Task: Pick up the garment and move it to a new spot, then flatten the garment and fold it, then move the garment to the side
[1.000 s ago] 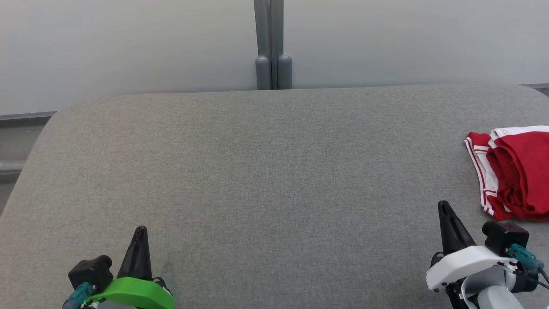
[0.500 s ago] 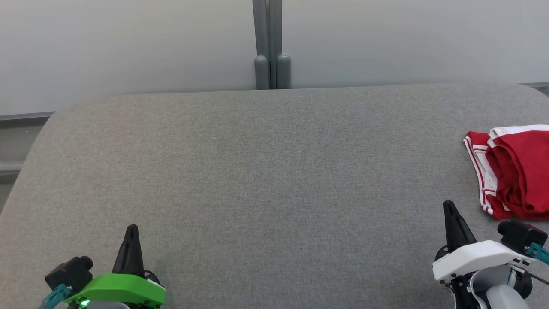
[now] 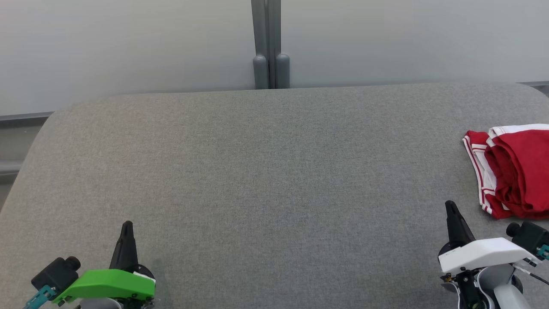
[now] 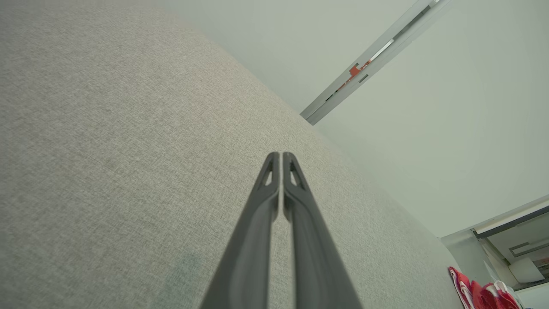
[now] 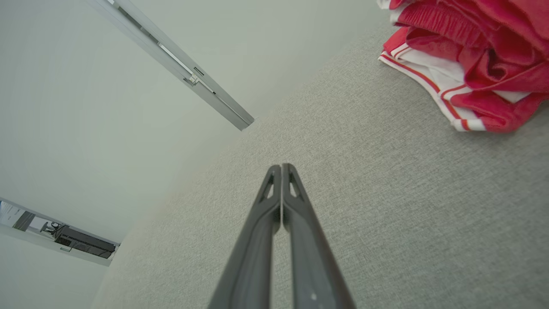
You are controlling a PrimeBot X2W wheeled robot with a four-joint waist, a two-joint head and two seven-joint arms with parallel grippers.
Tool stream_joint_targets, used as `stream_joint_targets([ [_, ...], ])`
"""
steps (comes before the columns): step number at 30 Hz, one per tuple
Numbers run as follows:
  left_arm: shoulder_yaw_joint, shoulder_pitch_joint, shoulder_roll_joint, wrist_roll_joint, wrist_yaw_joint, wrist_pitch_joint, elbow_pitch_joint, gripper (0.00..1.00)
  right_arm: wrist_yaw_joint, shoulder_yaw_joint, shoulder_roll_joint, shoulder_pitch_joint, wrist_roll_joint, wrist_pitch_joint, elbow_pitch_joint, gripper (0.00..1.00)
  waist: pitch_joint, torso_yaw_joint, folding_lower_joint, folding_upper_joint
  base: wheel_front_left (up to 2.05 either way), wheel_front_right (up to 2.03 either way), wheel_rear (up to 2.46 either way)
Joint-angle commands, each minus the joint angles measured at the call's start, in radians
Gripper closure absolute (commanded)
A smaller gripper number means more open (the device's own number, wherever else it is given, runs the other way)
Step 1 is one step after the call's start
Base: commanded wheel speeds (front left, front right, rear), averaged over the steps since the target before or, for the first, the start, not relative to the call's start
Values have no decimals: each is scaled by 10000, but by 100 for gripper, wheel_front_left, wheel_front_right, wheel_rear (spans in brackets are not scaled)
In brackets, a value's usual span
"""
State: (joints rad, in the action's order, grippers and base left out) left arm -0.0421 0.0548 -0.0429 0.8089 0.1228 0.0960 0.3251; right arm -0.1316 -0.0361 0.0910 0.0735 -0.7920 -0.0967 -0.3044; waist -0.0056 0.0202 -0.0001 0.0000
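The garment (image 3: 514,171) is a red cloth with white trim and stripes, lying folded in a small heap at the right edge of the grey padded table (image 3: 266,171). It appears again at the top right of the right wrist view (image 5: 467,56) and tiny at the bottom right of the left wrist view (image 4: 484,296). My right gripper (image 3: 450,206) is shut and empty, hovering near the front of the table just left of and below the garment, apart from it. My left gripper (image 3: 127,226) is shut and empty at the front left, far from the garment.
Behind the table stands a pale wall with a grey vertical post (image 3: 266,43) at the middle. The table's rounded far left corner (image 3: 55,120) and left edge drop to a grey floor strip. Bare grey cloth spans the table's middle.
Both grippers have turned somewhat but barely moved from their places at the front of the table. The garment lies as before.
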Motion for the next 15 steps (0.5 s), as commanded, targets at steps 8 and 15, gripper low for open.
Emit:
stream_joint_targets([
  [8, -147, 344, -61, 1184, 27, -308, -244, 100, 5, -145, -23, 285, -1218, 314, 235, 100, 8, -19, 1, 0, 0, 0, 0],
  [15, -217, 375, -67, 1989, 37, -523, -312, 100, 6, -223, -70, 300, -2050, 533, 284, 100, 15, -35, 1, 0, 0, 0, 0],
])
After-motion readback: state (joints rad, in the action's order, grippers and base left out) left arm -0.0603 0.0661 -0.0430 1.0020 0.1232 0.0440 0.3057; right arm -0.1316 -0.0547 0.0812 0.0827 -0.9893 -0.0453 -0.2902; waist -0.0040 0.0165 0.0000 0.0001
